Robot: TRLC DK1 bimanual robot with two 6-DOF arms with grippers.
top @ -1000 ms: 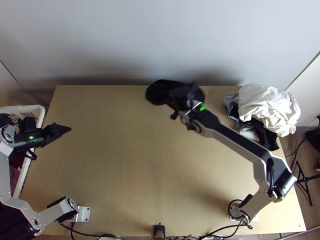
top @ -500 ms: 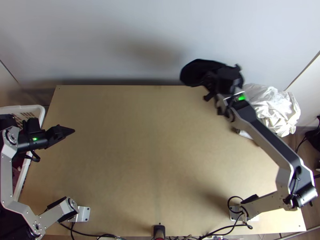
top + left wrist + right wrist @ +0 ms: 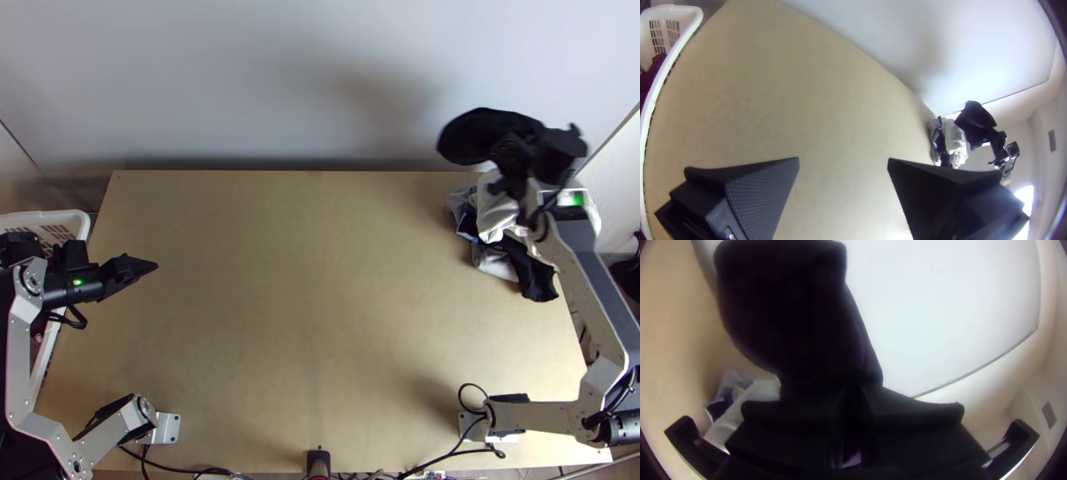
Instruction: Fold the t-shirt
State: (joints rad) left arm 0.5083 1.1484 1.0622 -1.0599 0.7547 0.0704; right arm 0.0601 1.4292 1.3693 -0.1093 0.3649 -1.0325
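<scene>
Wide pass is left over mid. of light wooden table point(image 3: 304, 280), betw. black-fingered L gripper point(image 3: 148, 267) nr. L side and heaped white, grey & dark cloth pile point(image 3: 498, 218) at far R corner. Air above pile is blocked by black R gripper point(image 3: 510, 152) w/ bunched black cloth point(image 3: 478, 134) held up. Far edge is bounded by pale grey wall point(image 3: 240, 80), L edge by white plastic basket point(image 3: 64, 215).

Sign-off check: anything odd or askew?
Nothing damaged or spilled that I can see. Untidy, though: the clothes pile at the far right of the table is bunched, black cloth sticking out from under white cloth. The right gripper holds a dark garment near it.
</scene>
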